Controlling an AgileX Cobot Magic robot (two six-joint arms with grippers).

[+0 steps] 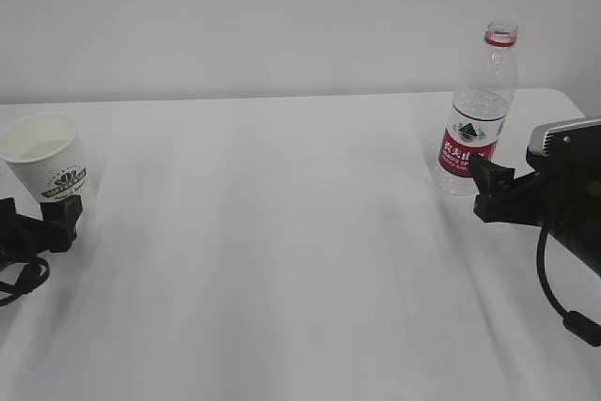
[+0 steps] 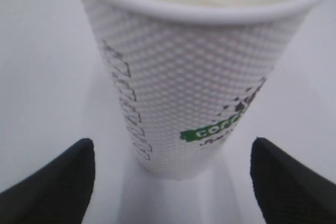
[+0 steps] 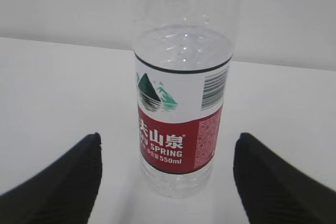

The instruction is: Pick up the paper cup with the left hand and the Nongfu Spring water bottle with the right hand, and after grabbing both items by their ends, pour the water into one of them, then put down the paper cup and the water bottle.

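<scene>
Both arms are sitting low on the worktop [image 1: 282, 260], each lined up on its own target. Nothing is being held yet.

Left end effector [image 2: 170, 177]: jaws are standing wide, with clear gaps to the paper cup [image 2: 194, 72] on both sides. The cup is standing upright at the far-left edge of the scene, directly ahead of the jaws and centred between them, base level with the fingertips. Long axis is vertical, so the grasp looks to be going on near the bottom end.

Right end effector [image 3: 165, 182]: also well open and gripping nothing. The Nongfu Spring water bottle [image 3: 181, 114] is standing upright at the far right, cap off, dead ahead and centred in the gap, a touch further out than the fingertips. Axis is vertical; jaws are at lower-label height.

Each arm is the nearer one for its item, so no crossing is needed. My read: a short straight advance, then close. The bottle looks to be the tippier of the two.
</scene>
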